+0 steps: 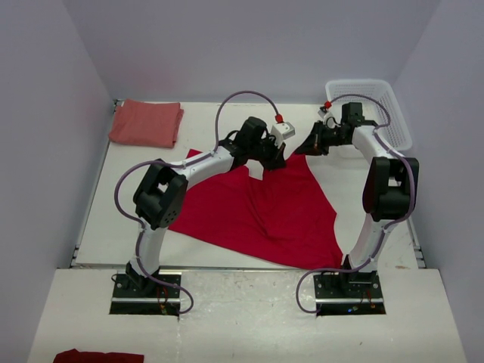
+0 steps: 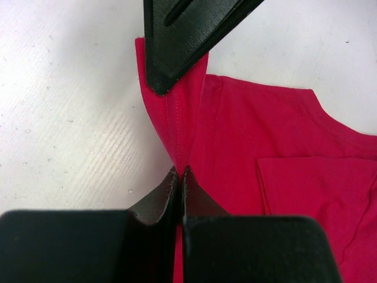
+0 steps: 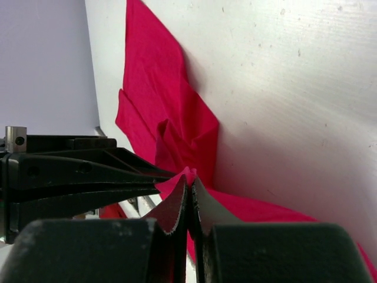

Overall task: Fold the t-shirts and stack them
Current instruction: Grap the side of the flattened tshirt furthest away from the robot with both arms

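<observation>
Now the left claw is pinching the bright red t-shirt, the right claw gripping it alongside. Folded salmon-red t-shirt is lying far-left on the bench.

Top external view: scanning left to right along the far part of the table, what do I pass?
Salmon shirt, folded → left pincer, shut on the red shirt → right pincer, shut on the same shirt → white basket.

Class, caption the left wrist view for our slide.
Left tool shut on the stitched edge of a bright red cloth t-shirt.
</observation>
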Action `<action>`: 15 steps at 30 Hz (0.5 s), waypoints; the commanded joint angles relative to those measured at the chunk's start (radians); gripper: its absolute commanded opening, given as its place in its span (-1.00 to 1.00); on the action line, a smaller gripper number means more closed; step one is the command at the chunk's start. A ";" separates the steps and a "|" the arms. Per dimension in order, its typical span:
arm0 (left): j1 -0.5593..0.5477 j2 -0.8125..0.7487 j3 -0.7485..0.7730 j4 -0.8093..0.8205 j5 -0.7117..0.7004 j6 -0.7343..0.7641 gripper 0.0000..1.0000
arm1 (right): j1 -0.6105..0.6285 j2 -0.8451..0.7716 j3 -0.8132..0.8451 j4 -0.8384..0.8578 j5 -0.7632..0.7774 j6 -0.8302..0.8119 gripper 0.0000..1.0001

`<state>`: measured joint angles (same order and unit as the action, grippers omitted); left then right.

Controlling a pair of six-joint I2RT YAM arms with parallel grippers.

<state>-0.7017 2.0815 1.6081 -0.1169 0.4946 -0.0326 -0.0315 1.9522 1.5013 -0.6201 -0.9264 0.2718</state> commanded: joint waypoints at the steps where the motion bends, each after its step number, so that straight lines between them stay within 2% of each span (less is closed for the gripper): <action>1: 0.005 0.002 0.004 0.037 0.015 0.008 -1.00 | 0.004 -0.041 0.072 0.010 0.046 -0.017 -1.00; 6: 0.005 -0.015 -0.013 0.054 -0.043 -0.029 -0.90 | 0.007 0.005 0.132 0.016 0.084 -0.036 -1.00; 11: 0.007 -0.035 -0.022 0.069 -0.148 -0.081 -0.39 | 0.012 0.065 0.221 0.031 0.110 -0.048 -1.00; 12: 0.008 -0.038 -0.025 0.069 -0.212 -0.107 -0.31 | 0.013 0.091 0.243 0.026 0.119 -0.046 -1.00; 15: 0.014 -0.050 -0.025 0.046 -0.321 -0.145 -0.22 | 0.013 0.137 0.327 0.002 0.126 -0.043 -1.00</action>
<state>-0.7006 2.0815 1.5902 -0.0853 0.3119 -0.1211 -0.0193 2.0556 1.7439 -0.6235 -0.8242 0.2451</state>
